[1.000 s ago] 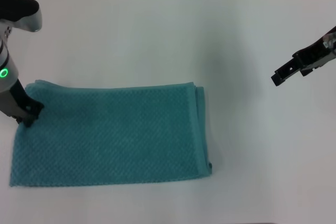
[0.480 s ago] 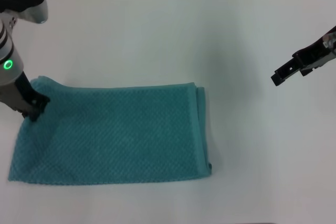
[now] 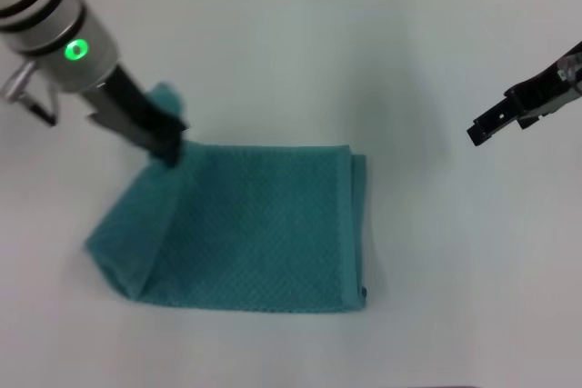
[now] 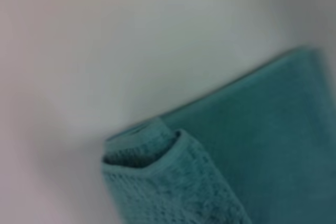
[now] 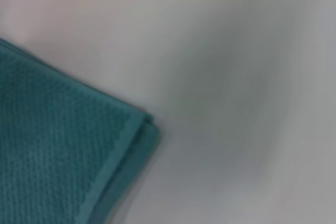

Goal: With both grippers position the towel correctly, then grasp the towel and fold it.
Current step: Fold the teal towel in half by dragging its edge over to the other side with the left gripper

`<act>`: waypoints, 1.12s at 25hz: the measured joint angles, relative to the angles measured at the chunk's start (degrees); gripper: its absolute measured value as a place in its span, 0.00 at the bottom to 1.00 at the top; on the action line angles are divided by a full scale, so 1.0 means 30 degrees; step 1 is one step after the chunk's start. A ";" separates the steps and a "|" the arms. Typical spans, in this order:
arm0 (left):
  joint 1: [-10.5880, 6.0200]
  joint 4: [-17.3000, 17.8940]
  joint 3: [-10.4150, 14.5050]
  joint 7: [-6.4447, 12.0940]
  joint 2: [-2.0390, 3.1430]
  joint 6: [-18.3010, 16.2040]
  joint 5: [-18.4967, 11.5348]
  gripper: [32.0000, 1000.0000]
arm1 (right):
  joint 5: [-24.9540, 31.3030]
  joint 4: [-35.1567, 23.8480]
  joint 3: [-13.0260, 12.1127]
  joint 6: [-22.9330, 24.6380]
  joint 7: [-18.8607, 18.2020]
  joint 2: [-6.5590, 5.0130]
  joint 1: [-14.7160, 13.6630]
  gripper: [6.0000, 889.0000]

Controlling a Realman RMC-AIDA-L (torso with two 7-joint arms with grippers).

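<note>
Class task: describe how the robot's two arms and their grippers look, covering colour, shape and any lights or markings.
The left arm is a white-and-grey cylinder with dark bands and a glowing green ring; its left gripper is black and narrow. Of the right arm, only the right gripper shows: black, slim and angular, with small pale fittings near the frame edge.

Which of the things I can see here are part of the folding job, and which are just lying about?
Part of the job:
- towel
- left gripper, shut on the towel's lifted corner
- right gripper, hanging over the table away from the towel

Just there:
- white table; nothing else lies on it
</note>
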 joint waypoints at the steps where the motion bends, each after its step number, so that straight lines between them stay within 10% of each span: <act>1: -0.0075 0.0034 0.0019 0.0053 -0.0001 0.0027 -0.0748 0.05 | 0.0093 0.0000 -0.0001 -0.0001 -0.0001 -0.0001 0.0000 0.96; 10: 0.0035 -0.2008 0.0389 0.1160 -0.0166 -0.3078 -0.8059 0.05 | 0.0304 -0.0001 0.0014 -0.0019 -0.0006 -0.0176 -0.0005 0.96; 16: -0.0319 -0.4908 0.1072 0.1770 -0.0195 -0.5187 -0.8543 0.05 | 0.0332 0.0000 0.0029 0.0013 -0.0006 -0.0206 -0.0009 0.96; 28: -0.0482 -0.5778 0.2571 0.1737 -0.0265 -0.5815 -0.9493 0.05 | 0.0349 0.0000 0.0030 0.0014 -0.0005 -0.0203 -0.0009 0.96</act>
